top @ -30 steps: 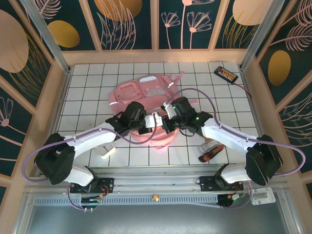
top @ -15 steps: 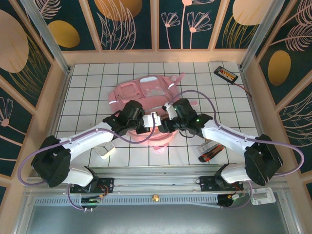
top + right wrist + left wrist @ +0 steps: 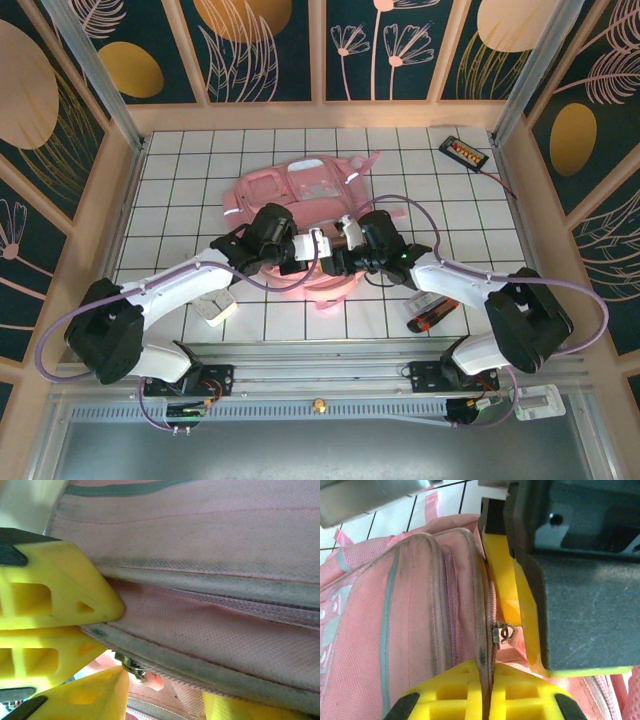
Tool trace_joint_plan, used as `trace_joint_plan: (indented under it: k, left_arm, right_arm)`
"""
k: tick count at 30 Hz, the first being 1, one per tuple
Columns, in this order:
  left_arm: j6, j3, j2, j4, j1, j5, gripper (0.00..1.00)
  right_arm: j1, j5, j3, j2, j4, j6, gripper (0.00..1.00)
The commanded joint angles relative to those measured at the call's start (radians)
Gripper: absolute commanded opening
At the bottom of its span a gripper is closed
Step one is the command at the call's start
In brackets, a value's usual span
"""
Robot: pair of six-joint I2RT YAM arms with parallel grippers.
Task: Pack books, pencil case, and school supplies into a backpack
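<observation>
The backpack (image 3: 290, 185) lies flat, long axis near-to-far; left jaws clamp its near edge, right jaws stand parted.

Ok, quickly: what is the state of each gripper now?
Left gripper: closed on the backpack seam.
Right gripper: open, jaws apart at the zipper pull.

Backpack (image 3: 290, 190): middle of desk (image 3: 180, 200), flat.
Device (image 3: 464, 152): far right corner, well apart from backpack.
Pack (image 3: 432, 312): near right, before backpack.
Grippers: left gripper (image 3: 485, 680) and right gripper (image 3: 170, 695) side by side at backpack's near edge.
</observation>
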Motion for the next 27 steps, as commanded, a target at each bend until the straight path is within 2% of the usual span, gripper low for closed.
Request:
trace_joint_plan:
  k: [1, 4, 7, 11, 12, 19, 27]
  left_arm:
    - [-0.030, 0.059, -0.021, 0.039, -0.003, 0.086, 0.00]
    - [-0.041, 0.062, -0.017, 0.042, -0.003, 0.093, 0.00]
    - [-0.048, 0.062, -0.014, 0.044, -0.003, 0.093, 0.00]
    - [-0.044, 0.065, -0.016, 0.040, -0.003, 0.081, 0.00]
    - [-0.038, 0.066, -0.017, 0.034, -0.003, 0.073, 0.00]
    - [0.052, 0.063, -0.024, -0.054, -0.002, -0.028, 0.00]
    - [0.119, 0.019, -0.066, -0.070, -0.002, -0.105, 0.00]
  right_arm:
    - [-0.001, -0.003, -0.030, 0.024, 0.087, 0.028, 0.42]
    - [0.008, 0.030, -0.042, 0.033, 0.129, 0.043, 0.38]
    - [0.028, 0.064, -0.044, 0.036, 0.165, 0.056, 0.31]
    - [0.041, 0.127, -0.033, 0.037, 0.142, 0.056, 0.03]
    - [0.040, 0.141, -0.030, 0.032, 0.123, 0.052, 0.00]
    - [0.015, 0.261, -0.016, -0.049, -0.125, 0.009, 0.00]
    - [-0.125, 0.317, 0.026, -0.083, -0.387, -0.003, 0.00]
